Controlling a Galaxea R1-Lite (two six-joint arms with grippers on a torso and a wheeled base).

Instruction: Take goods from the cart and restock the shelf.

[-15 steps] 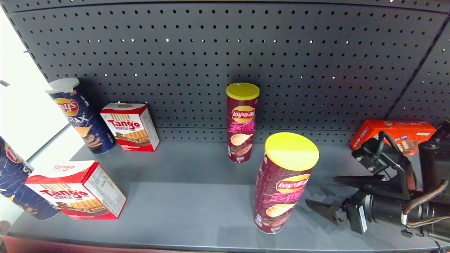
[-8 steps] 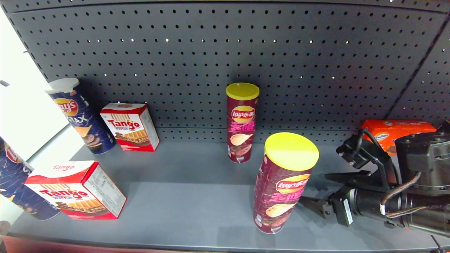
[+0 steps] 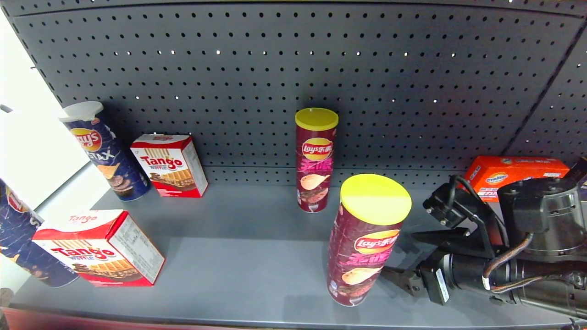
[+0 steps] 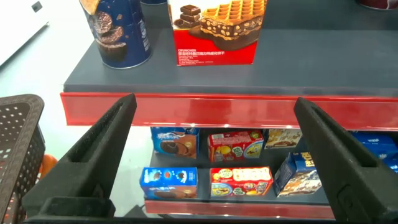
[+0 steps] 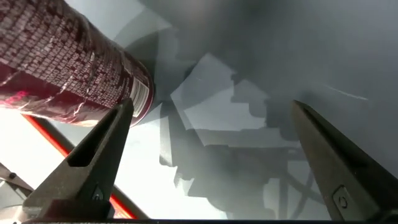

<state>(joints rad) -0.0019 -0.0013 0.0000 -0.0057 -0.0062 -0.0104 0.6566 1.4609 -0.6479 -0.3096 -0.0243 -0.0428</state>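
A maroon chip can (image 3: 364, 243) with a yellow lid stands near the front of the grey shelf (image 3: 238, 256). My right gripper (image 3: 399, 253) lies low over the shelf just right of that can, open, its near fingertip (image 3: 387, 271) at the can's lower side. In the right wrist view the can (image 5: 68, 68) sits beside one finger of the open right gripper (image 5: 212, 106), not between the two. My left gripper (image 4: 214, 104) is open and holds nothing, in front of the shelf's red front edge (image 4: 217, 109).
A second maroon can (image 3: 316, 158) stands at the pegboard back wall. A blue can (image 3: 103, 149) and two wafer boxes (image 3: 169, 165) (image 3: 98, 247) are at the left, an orange box (image 3: 516, 176) at the back right. A dark basket (image 4: 18, 143) is beside the lower shelf.
My right arm has moved left across the shelf up to the front maroon can. The can has slid slightly to the left.
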